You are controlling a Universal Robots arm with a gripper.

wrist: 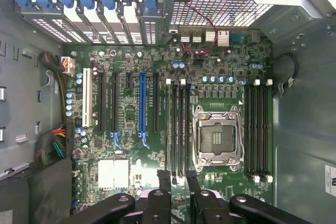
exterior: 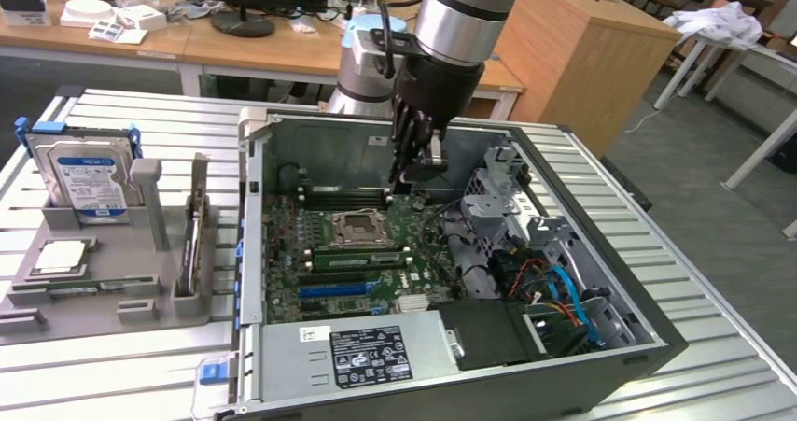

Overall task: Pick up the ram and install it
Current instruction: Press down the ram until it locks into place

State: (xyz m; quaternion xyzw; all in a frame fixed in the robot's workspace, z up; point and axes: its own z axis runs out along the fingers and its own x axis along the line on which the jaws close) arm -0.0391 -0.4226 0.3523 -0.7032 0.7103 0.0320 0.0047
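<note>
A long, thin green ram stick (exterior: 356,258) lies along the memory slots beside the CPU socket (exterior: 357,225), on the side toward the blue expansion slot. My gripper (exterior: 409,180) hangs inside the open computer case, above the motherboard (exterior: 412,272). In the wrist view, the gripper (wrist: 178,178) is open, and its two dark fingertips (wrist: 164,179) stand apart with bare board between them. They line up with the end of the black memory slots (wrist: 177,129) next to the socket (wrist: 217,137). I cannot pick out the ram among those slots in the wrist view.
The case walls (exterior: 256,216) and the drive cage with cables (exterior: 548,272) box in the gripper. The power supply (exterior: 361,351) fills the near end. At the exterior view's left, a grey holder (exterior: 112,300) carries a hard drive (exterior: 88,183), a chip and a thin green strip.
</note>
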